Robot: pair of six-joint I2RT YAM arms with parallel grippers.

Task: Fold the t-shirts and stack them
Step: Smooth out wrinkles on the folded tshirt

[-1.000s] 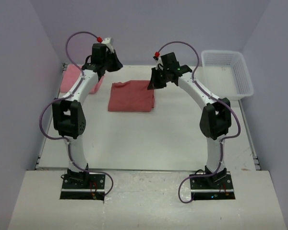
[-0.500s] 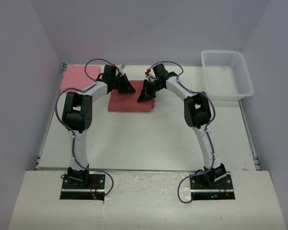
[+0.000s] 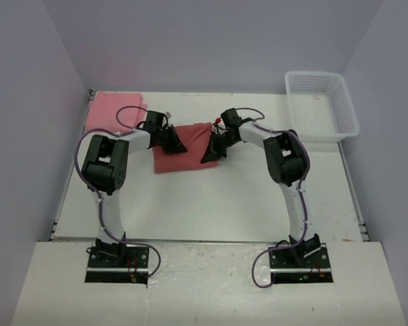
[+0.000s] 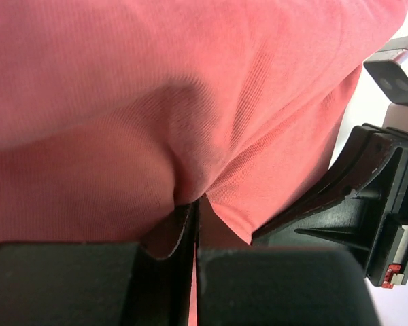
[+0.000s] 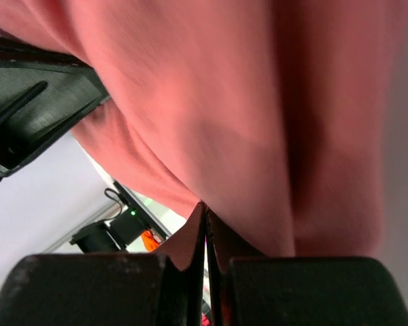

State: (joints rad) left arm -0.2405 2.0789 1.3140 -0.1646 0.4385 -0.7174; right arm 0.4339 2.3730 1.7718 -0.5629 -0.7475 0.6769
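Observation:
The folded brick-red t-shirt [image 3: 185, 151] lies mid-table, slightly askew. My left gripper [image 3: 175, 144] is low over its left part and my right gripper [image 3: 210, 153] is at its near right corner. In the left wrist view the shut left gripper [image 4: 194, 202] presses its tips into the red fabric [image 4: 190, 88], which dimples around them. The right gripper [image 5: 205, 207] is also shut, its tips against the shirt's edge [image 5: 211, 109]. I see no fold clamped between either pair of jaws. The lighter pink t-shirt [image 3: 113, 111] lies flat at the far left.
A white lattice basket [image 3: 343, 112] stands at the far right corner. Purple walls close in the table on three sides. Both arm bases sit at the near edge.
Both arms came down from a raised pose onto the brick-red t-shirt, jaws shut throughout. The shirt has slid a little toward the near side and turned slightly.

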